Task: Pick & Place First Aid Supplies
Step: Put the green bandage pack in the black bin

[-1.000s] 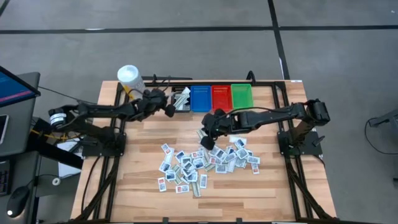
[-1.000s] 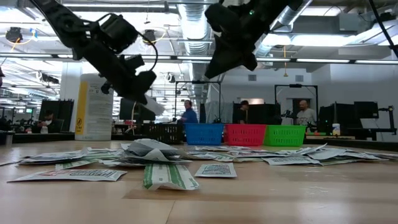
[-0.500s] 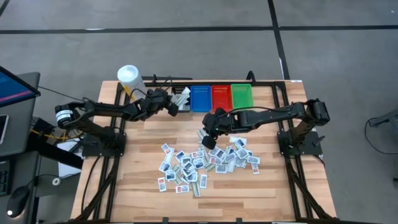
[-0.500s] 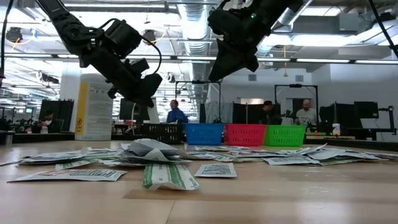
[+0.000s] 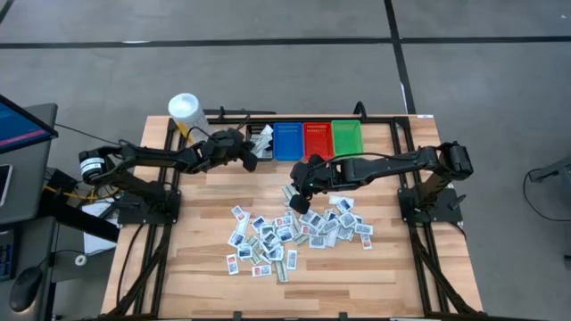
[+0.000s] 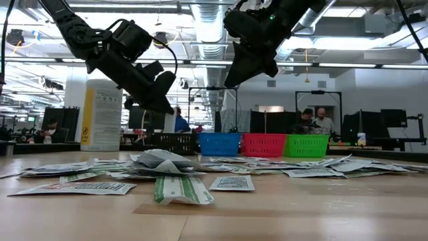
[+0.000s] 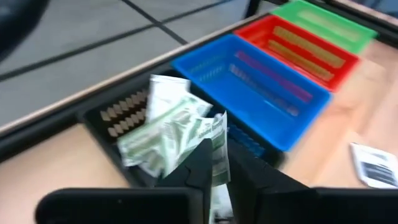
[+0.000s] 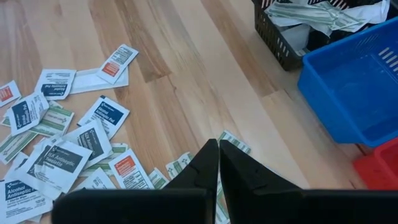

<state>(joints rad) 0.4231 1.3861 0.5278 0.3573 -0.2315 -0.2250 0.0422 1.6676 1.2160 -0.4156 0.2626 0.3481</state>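
Note:
My left gripper [image 5: 251, 157] reaches over the black bin [image 5: 260, 143] at the far edge, its fingers close on a green-and-white packet [image 7: 219, 134]. More green-and-white packets [image 7: 161, 134] lie in that bin. My right gripper [image 5: 298, 201] hangs high over the far edge of the packet pile [image 5: 294, 234], shut and empty. The pile lies flat and overlapping on the wooden table. In the low view both grippers, the left one [image 6: 164, 107] and the right one [image 6: 231, 82], are well above the table. My left gripper pinches the packet between its two fingers, with the strip [image 7: 217, 163] showing in the narrow gap. The fingers slant down from the table's left. The packet's free end [image 7: 217, 121] sticks out past the fingertips, over the black bin. My right gripper holds nothing between its shut fingers, which slant down. A green-striped packet shows beside the fingertips, well below them. The packet lies on the table.
A blue bin [image 5: 288, 140], a red bin [image 5: 318, 139] and a green bin [image 5: 346, 137] stand in a row right of the black one. A white tub with a yellow label [image 5: 185, 111] stands at the far left corner. Bare wood lies between the pile and the bins.
My left gripper has turned its wrist and tipped further down over the black bin, edging toward it with the packet. My right gripper has kept still.

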